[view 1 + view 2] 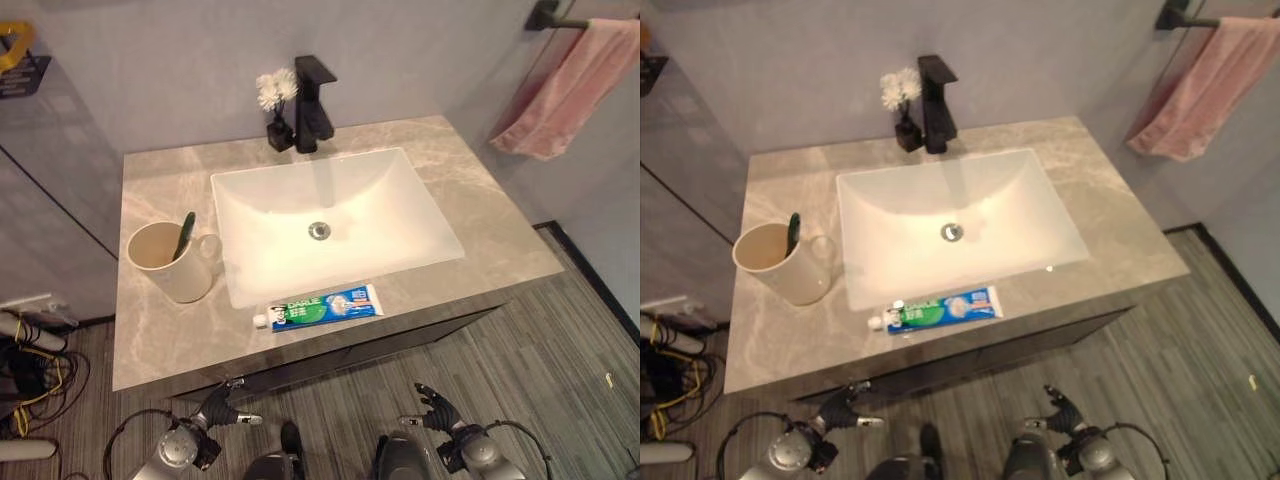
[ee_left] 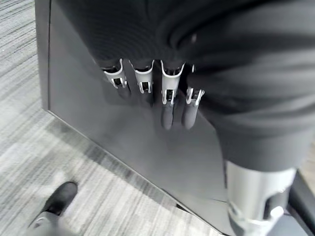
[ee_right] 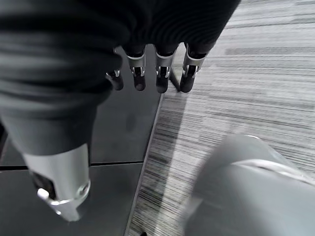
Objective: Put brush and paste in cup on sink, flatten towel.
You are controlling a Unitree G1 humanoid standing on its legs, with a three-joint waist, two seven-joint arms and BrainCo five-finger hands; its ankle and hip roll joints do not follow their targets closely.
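text: none legible | toothpaste tube (image 1: 322, 307): print too small to read

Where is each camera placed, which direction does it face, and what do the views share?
Left eye view: on the head, looking down at the sink, cup and toothpaste; the left robot hand and right robot hand hang low.
Right eye view: beside it, same scene with the pink towel.
Left wrist view: along relaxed fingers toward the dark cabinet front.
Right wrist view: along fingers toward the cabinet and floor.
Shared: both eye views show the counter; both wrist views show the cabinet.
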